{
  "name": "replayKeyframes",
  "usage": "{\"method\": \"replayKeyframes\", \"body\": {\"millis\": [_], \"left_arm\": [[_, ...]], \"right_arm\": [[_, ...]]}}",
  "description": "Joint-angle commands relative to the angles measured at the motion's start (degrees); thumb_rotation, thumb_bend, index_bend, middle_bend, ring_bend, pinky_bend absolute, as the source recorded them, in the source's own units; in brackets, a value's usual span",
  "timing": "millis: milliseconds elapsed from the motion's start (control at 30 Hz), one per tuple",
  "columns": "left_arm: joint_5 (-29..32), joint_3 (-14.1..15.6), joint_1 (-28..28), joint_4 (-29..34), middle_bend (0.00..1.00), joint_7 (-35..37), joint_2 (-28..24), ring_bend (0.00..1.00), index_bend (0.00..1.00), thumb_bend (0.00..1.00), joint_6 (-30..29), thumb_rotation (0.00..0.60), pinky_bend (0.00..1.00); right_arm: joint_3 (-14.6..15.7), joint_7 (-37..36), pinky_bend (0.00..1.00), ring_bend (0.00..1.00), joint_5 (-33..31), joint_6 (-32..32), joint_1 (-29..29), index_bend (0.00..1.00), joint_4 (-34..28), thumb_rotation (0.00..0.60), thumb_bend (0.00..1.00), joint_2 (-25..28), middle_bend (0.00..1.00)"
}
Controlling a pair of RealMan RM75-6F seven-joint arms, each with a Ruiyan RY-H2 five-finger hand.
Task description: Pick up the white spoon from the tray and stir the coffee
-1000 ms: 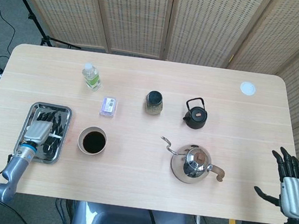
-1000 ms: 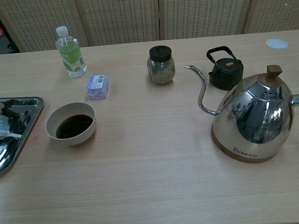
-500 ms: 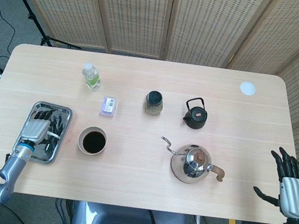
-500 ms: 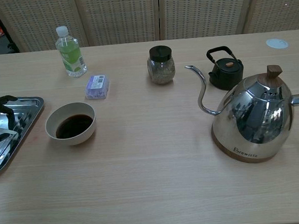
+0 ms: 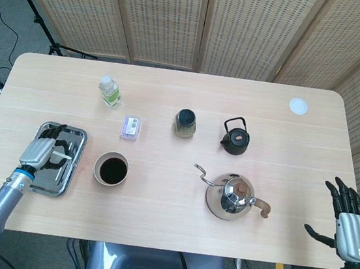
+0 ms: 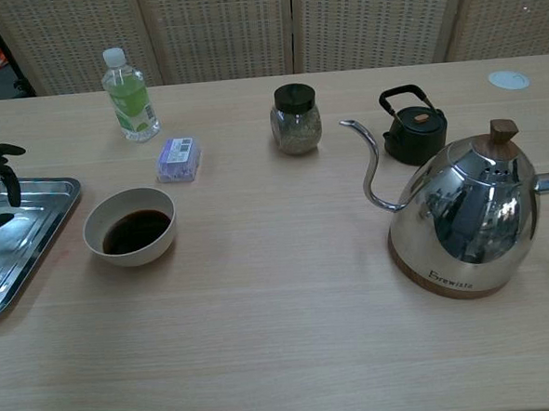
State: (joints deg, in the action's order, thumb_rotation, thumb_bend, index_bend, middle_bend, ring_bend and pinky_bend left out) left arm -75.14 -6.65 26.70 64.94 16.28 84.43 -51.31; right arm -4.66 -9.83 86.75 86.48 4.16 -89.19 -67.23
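Observation:
The steel tray lies at the table's left edge, and the part of it seen in the chest view is bare. My left hand hovers above the tray with its fingers curled, pinching the thin white spoon. The chest view shows only its dark fingers at the left border, not the spoon. A cup of dark coffee stands just right of the tray. My right hand is off the table's right front corner, its fingers spread and empty.
A steel gooseneck kettle stands front right, with a black teapot behind it. A dark-lidded jar, a purple packet and a water bottle line the middle. A white disc sits far right.
My left hand has risen off the tray and shifted left. The white spoon no longer lies on the tray in the chest view. The right hand barely moved.

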Motion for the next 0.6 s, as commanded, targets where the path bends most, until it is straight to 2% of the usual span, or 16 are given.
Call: {"method": "replayKeyframes", "body": {"millis": [33,200,467,600], "left_arm": [[-8.76,1.27,0.00,4.01,0.00,18.13,-5.53,0.00,0.64,0.48,-2.75,0.600,0.00],[-15.78,3.71,0.12,3.93,0.00,31.21,-7.36,0.00,0.64,0.48,-8.05,0.600,0.00],[-23.77,7.03,0.90,4.36,0.00,43.52,-7.35,0.00,0.65,0.48,-16.92,0.600,0.00],[-26.34,8.20,2.66,5.57,0.00,49.75,-6.31,0.00,0.65,0.47,-19.44,0.600,0.00]], "right_arm": [[0.04,0.15,0.00,0.00,0.02,-0.07,0.03,0.06,0.02,0.600,0.00,-0.07,0.00],[0.14,0.48,0.00,0.00,0.03,-0.24,0.09,0.06,-0.05,0.600,0.00,-0.21,0.00],[0.37,0.85,0.00,0.00,0.20,-0.45,0.14,0.06,-0.22,0.600,0.00,-0.32,0.00],[0.33,0.72,0.00,0.00,-0.04,-0.72,0.23,0.06,-0.04,0.600,0.00,-0.36,0.00]]}}
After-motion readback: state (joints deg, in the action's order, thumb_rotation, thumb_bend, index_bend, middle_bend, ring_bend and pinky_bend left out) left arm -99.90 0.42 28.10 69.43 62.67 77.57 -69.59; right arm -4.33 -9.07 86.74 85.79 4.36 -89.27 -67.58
